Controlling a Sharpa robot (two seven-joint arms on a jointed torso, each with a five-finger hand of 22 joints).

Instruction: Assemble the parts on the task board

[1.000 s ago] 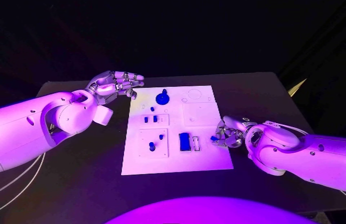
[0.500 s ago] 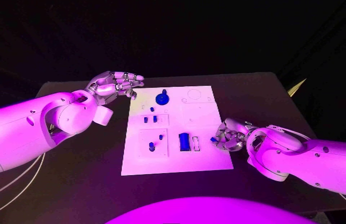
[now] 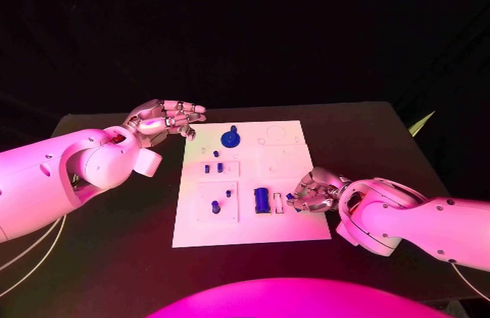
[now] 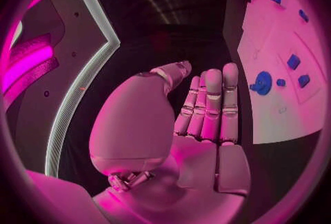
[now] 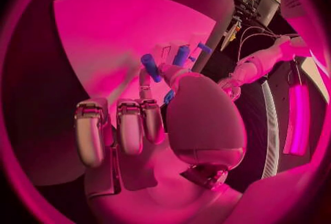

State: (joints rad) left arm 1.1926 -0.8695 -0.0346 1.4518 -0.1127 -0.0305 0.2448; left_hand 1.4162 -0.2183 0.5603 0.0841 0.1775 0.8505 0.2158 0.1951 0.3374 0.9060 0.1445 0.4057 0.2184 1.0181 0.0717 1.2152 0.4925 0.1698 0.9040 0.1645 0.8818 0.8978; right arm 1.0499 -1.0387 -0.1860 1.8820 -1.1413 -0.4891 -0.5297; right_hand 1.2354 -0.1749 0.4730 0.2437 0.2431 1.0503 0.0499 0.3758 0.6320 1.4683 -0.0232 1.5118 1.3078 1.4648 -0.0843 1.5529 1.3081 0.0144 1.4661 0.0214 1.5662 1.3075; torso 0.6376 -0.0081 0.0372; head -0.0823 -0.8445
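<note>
The white task board (image 3: 287, 166) lies mid-table. On it are a round blue knob (image 3: 231, 139), two small blue pieces (image 3: 214, 168), a blue peg (image 3: 215, 207) and a tall blue block (image 3: 261, 200). My right hand (image 3: 316, 193) rests over the board's right edge, just right of the block, and pinches a small blue part (image 3: 293, 198) between thumb and a finger. That part (image 5: 169, 97) shows at the fingertips in the right wrist view. My left hand (image 3: 164, 122) hovers off the board's far left corner, fingers loosely extended and holding nothing. The left wrist view shows its palm (image 4: 200, 124) beside the knob (image 4: 262, 81).
The black table (image 3: 112, 219) surrounds the board, with bare surface to its left and right. The table's far edge runs behind the board. In the right wrist view, other blue pegs (image 5: 150, 67) stand on the board (image 5: 103, 31) ahead of the fingers.
My right hand has shifted left onto the board's right edge, carrying the small blue part closer to the blue block. My left hand has stayed put.
</note>
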